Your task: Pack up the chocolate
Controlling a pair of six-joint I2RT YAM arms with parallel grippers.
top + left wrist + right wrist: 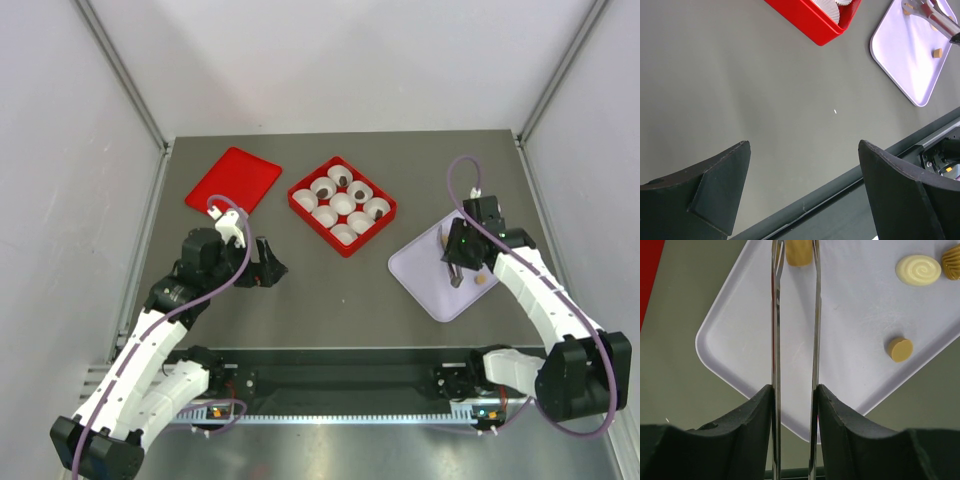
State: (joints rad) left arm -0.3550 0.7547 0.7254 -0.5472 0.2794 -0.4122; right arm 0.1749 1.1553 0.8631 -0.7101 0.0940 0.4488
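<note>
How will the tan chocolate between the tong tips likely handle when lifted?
The tan chocolate looks small and rigid, so it is probably light. The thin, smooth metal tongs offer little contact, so it may slip or twist.

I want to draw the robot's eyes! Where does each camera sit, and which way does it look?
Top: above and behind the bases, looking down on the table; left arm and right arm show.
Left wrist: on the left arm, looking over bare table toward box and tray; the open left tool shows.
Right wrist: on the right arm, looking down at the tray; the right tool shows, holding tongs with a chocolate between their tips.
Shared: both wrist views show the tray and tongs.
</note>
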